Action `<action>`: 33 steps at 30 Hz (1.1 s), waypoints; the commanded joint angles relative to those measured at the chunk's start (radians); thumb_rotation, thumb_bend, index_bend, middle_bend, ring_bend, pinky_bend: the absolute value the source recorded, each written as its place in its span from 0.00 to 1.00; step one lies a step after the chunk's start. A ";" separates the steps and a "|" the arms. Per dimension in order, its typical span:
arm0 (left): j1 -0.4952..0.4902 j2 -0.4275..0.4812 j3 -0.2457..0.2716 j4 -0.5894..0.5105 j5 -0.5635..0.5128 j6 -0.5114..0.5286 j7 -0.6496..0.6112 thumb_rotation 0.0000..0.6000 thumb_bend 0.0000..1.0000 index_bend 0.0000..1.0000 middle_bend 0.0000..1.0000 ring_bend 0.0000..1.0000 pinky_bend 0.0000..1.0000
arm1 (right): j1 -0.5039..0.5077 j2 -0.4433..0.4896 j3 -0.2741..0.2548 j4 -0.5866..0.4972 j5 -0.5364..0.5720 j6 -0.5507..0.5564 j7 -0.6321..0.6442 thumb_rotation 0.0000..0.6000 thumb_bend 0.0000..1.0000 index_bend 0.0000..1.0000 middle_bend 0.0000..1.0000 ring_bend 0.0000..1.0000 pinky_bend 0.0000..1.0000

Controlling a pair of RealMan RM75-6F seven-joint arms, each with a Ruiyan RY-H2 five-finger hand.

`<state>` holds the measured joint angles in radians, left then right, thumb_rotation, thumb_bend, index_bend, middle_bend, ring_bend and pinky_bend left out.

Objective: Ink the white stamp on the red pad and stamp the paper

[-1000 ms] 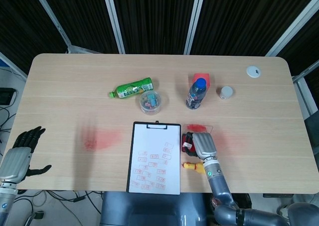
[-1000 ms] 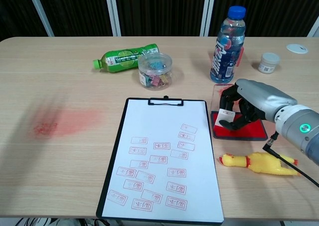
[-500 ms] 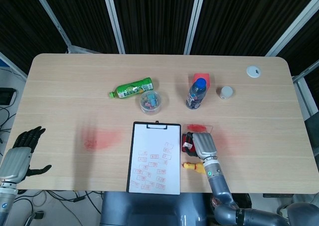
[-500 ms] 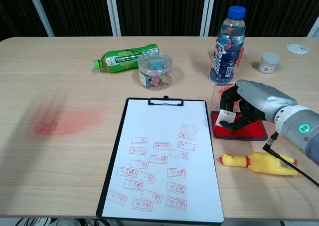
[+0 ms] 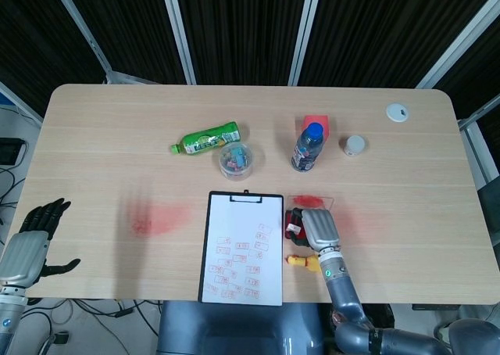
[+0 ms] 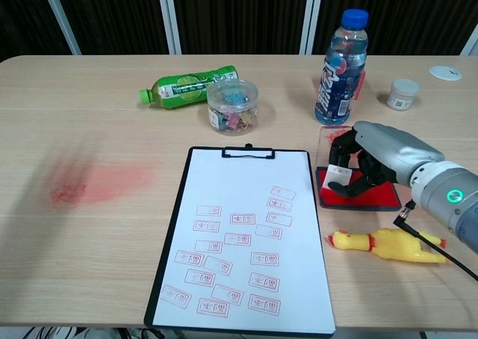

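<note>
The white stamp stands on the red pad, just right of the paper – the right hand grips it with fingers curled around. Only the chest view shows the stamp clearly; the head view alone shows the left hand, fingers spread, empty, beside the table edge

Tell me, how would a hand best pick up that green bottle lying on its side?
Grip the green bottle across its labelled middle, coming from above. It lies flat with the cap pointing left; the clear tub of clips crowds its right end, so the middle is probably the freest part.
</note>
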<state>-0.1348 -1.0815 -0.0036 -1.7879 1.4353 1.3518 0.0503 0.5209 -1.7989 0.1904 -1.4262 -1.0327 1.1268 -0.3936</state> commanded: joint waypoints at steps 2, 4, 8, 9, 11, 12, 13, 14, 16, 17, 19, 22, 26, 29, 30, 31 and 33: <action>0.000 0.000 0.001 0.000 0.001 0.000 0.001 1.00 0.01 0.00 0.00 0.00 0.00 | 0.000 0.007 0.004 -0.015 -0.009 0.008 0.000 1.00 1.00 0.86 0.71 0.77 0.89; 0.001 0.000 0.001 -0.001 0.001 0.001 0.001 1.00 0.01 0.00 0.00 0.00 0.00 | 0.001 0.015 0.007 -0.029 -0.015 0.013 -0.002 1.00 1.00 0.86 0.71 0.77 0.89; 0.001 0.000 0.002 -0.002 0.001 0.002 0.001 1.00 0.01 0.00 0.00 0.00 0.00 | 0.003 0.034 0.015 -0.069 -0.024 0.023 -0.011 1.00 1.00 0.86 0.71 0.77 0.89; 0.001 -0.001 0.001 -0.002 0.001 0.001 0.001 1.00 0.01 0.00 0.00 0.00 0.00 | 0.004 0.039 0.016 -0.081 -0.026 0.025 -0.014 1.00 1.00 0.86 0.71 0.77 0.89; 0.001 -0.001 0.001 -0.003 0.000 0.001 0.000 1.00 0.01 0.00 0.00 0.00 0.00 | 0.007 0.047 0.020 -0.103 -0.032 0.030 -0.022 1.00 1.00 0.86 0.71 0.77 0.89; 0.001 -0.001 0.001 -0.003 -0.002 0.000 -0.001 1.00 0.01 0.00 0.00 0.00 0.00 | 0.008 0.050 0.022 -0.114 -0.034 0.033 -0.027 1.00 1.00 0.86 0.71 0.77 0.89; 0.001 0.000 0.000 -0.004 -0.003 -0.001 -0.001 1.00 0.01 0.00 0.00 0.00 0.00 | 0.010 0.053 0.024 -0.124 -0.033 0.035 -0.032 1.00 1.00 0.86 0.71 0.77 0.89; 0.000 0.000 0.000 -0.005 -0.003 -0.002 -0.002 1.00 0.01 0.00 0.00 0.00 0.00 | 0.013 0.055 0.027 -0.135 -0.034 0.038 -0.038 1.00 1.00 0.86 0.71 0.77 0.89; 0.001 0.001 0.000 -0.006 -0.004 -0.001 -0.004 1.00 0.01 0.00 0.00 0.00 0.00 | 0.018 0.056 0.030 -0.154 -0.033 0.042 -0.053 1.00 1.00 0.86 0.71 0.77 0.89; 0.001 0.001 -0.001 -0.007 -0.006 -0.002 -0.006 1.00 0.01 0.00 0.00 0.00 0.00 | 0.021 0.056 0.031 -0.164 -0.033 0.043 -0.062 1.00 1.00 0.86 0.71 0.77 0.89; 0.000 0.002 -0.001 -0.008 -0.008 -0.004 -0.009 1.00 0.01 0.00 0.00 0.00 0.00 | 0.027 0.053 0.033 -0.177 -0.030 0.046 -0.077 1.00 1.00 0.86 0.71 0.77 0.89; -0.002 0.003 -0.003 -0.010 -0.012 -0.008 -0.014 1.00 0.01 0.00 0.00 0.00 0.00 | 0.041 0.037 0.036 -0.195 -0.022 0.048 -0.107 1.00 1.00 0.86 0.71 0.77 0.89; -0.004 0.006 -0.005 -0.011 -0.017 -0.013 -0.019 1.00 0.01 0.00 0.00 0.00 0.00 | 0.060 0.003 0.042 -0.199 -0.001 0.053 -0.145 1.00 1.00 0.86 0.71 0.77 0.89; -0.004 0.008 -0.005 -0.013 -0.018 -0.015 -0.024 1.00 0.01 0.00 0.00 0.00 0.00 | 0.072 -0.023 0.043 -0.193 0.010 0.052 -0.163 1.00 1.00 0.86 0.71 0.77 0.89; -0.004 0.009 -0.005 -0.013 -0.018 -0.015 -0.027 1.00 0.01 0.00 0.00 0.00 0.00 | 0.078 -0.035 0.044 -0.188 0.013 0.051 -0.169 1.00 1.00 0.86 0.71 0.77 0.89; -0.005 0.009 -0.005 -0.014 -0.018 -0.016 -0.028 1.00 0.01 0.00 0.00 0.00 0.00 | 0.082 -0.043 0.044 -0.185 0.016 0.051 -0.172 1.00 1.00 0.86 0.71 0.77 0.89; -0.005 0.010 -0.004 -0.014 -0.017 -0.017 -0.032 1.00 0.01 0.00 0.00 0.00 0.00 | 0.093 -0.067 0.048 -0.177 0.020 0.048 -0.179 1.00 1.00 0.86 0.71 0.77 0.89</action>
<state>-0.1395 -1.0713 -0.0081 -1.8019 1.4178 1.3352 0.0185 0.6062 -1.8537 0.2357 -1.6094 -1.0171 1.1767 -0.5668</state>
